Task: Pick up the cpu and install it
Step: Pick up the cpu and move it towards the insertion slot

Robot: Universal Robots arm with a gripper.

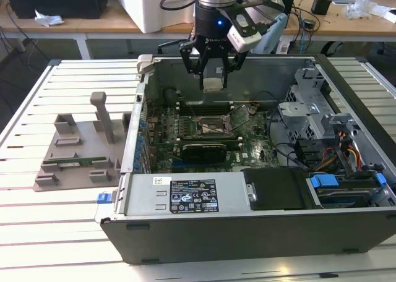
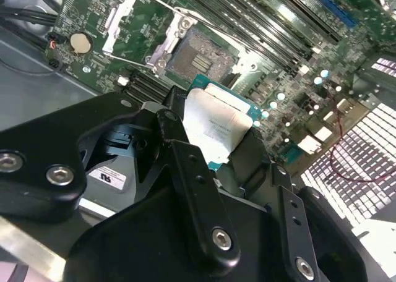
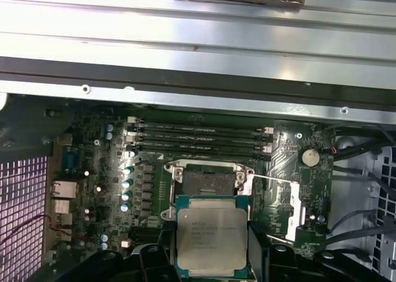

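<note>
My gripper point(image 1: 212, 79) hangs over the open computer case point(image 1: 247, 232), shut on the cpu point(image 1: 213, 84). The cpu is a small square chip with a pale silvery top and a green rim. In both wrist views it sits between the black fingers point(image 3: 162, 251), with the gripper point(image 3: 210, 257) closed on its sides. The cpu point(image 3: 210, 237) is held above the motherboard, apart from it. The open socket point(image 3: 207, 182) lies just beyond the chip, its metal load plate point(image 2: 120, 19) swung up. The cpu point(image 2: 216, 128) and socket point(image 2: 201, 58) also show in the second wrist view.
On the slatted table at the exterior view's left stands a grey holder block point(image 1: 80, 152) with a green memory stick point(image 1: 74, 163). Inside the case are memory slots point(image 3: 198, 136), a black card point(image 1: 207, 149), a drive cage with cables point(image 1: 322, 127) and the power supply point(image 1: 192, 195).
</note>
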